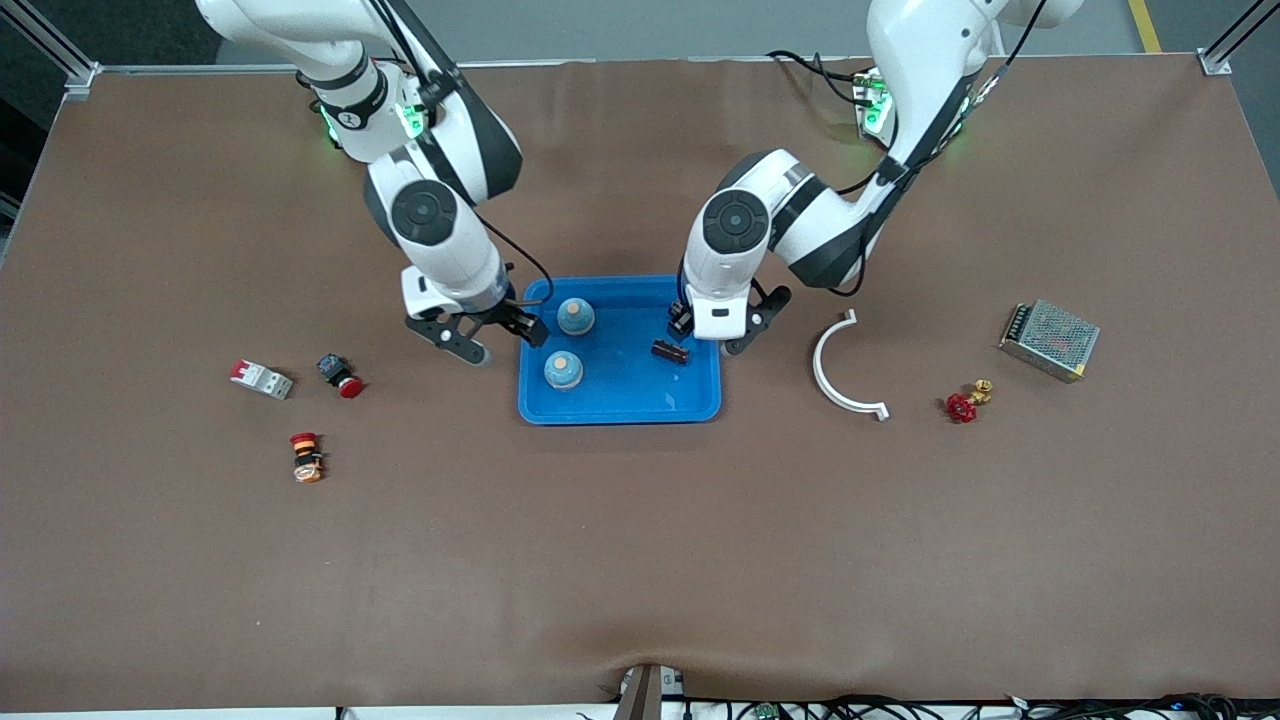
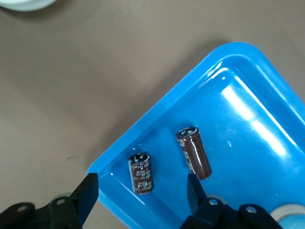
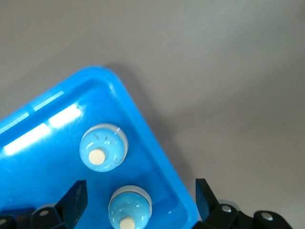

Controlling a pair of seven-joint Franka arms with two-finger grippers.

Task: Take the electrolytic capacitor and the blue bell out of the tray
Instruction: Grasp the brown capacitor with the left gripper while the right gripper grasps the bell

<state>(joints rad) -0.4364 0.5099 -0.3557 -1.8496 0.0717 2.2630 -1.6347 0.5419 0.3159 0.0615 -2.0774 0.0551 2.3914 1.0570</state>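
Note:
A blue tray [image 1: 632, 402] lies mid-table. In it are two blue bells [image 1: 575, 316] [image 1: 563, 370] and two brown capacitors, one lying free [image 1: 669, 351] and one partly under my left gripper [image 1: 681, 322]. My right gripper [image 1: 497, 338] is open over the tray's edge at the right arm's end. In the right wrist view [image 3: 140, 198] a bell [image 3: 129, 207] lies below its spread fingers, the other bell [image 3: 103, 147] beside it. My left gripper [image 1: 716, 330] is open over the tray's corner at the left arm's end. In the left wrist view [image 2: 142, 193] both capacitors [image 2: 141, 173] [image 2: 194, 152] lie in the tray [image 2: 157, 119].
Toward the left arm's end lie a white curved piece [image 1: 880, 409], a red valve [image 1: 962, 405] and a metal mesh box [image 1: 1050, 340]. Toward the right arm's end lie a red-white breaker [image 1: 262, 379], a red push button [image 1: 340, 375] and an emergency button [image 1: 306, 457].

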